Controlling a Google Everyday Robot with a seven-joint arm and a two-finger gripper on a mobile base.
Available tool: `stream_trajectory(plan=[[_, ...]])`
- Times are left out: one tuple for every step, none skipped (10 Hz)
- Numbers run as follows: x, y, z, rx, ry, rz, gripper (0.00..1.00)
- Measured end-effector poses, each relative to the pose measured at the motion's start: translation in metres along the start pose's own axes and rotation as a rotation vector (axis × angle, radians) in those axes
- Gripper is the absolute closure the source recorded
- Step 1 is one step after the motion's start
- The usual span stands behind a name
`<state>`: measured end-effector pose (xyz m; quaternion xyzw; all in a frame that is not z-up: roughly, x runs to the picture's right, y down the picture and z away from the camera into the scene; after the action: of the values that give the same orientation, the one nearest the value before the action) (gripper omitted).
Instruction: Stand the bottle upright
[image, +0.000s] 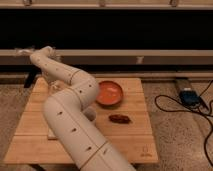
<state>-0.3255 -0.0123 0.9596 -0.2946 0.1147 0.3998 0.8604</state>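
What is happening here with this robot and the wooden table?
A white robot arm reaches across a wooden table, and its claw hangs open over the far left corner, holding nothing visible. Nothing is being handled. An orange bowl and a small dark item sit on the table. A pale item lies at the left, mostly hidden by the arm; whether it is the bottle, I cannot tell.

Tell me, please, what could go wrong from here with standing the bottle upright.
1. The open gripper hangs over the table's back-left corner; the return sweep could strike the orange bowl.
2. The arm covers most of a whitish item at its left, possibly the bottle, so aiming a grasp may fail.
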Motion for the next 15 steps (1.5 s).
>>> stream_trajectory(plan=[[0.0,0.001,0.0,0.001,0.0,-0.001,0.2],[0.0,0.001,0.0,0.0,0.0,-0.001,0.2],[0.0,0.0,0.0,0.001,0.0,0.0,0.2],[0.0,0.0,0.0,0.001,0.0,0.0,0.2],[0.0,0.0,0.0,0.001,0.0,0.0,0.2],[0.0,0.0,0.0,0.001,0.001,0.0,0.2],[0.002,0.0,0.002,0.002,0.005,0.0,0.2],[0.006,0.0,0.005,0.005,0.011,-0.007,0.2],[0.011,-0.001,0.009,0.01,0.015,-0.013,0.2],[0.012,-0.004,0.013,0.017,0.016,-0.014,0.2],[0.011,-0.004,0.017,0.019,0.016,-0.018,0.2],[0.009,-0.003,0.02,0.017,0.014,-0.023,0.2],[0.006,-0.003,0.022,0.017,0.013,-0.027,0.2],[0.004,-0.004,0.023,0.018,0.012,-0.026,0.24],[0.003,-0.005,0.023,0.018,0.011,-0.026,0.3]])
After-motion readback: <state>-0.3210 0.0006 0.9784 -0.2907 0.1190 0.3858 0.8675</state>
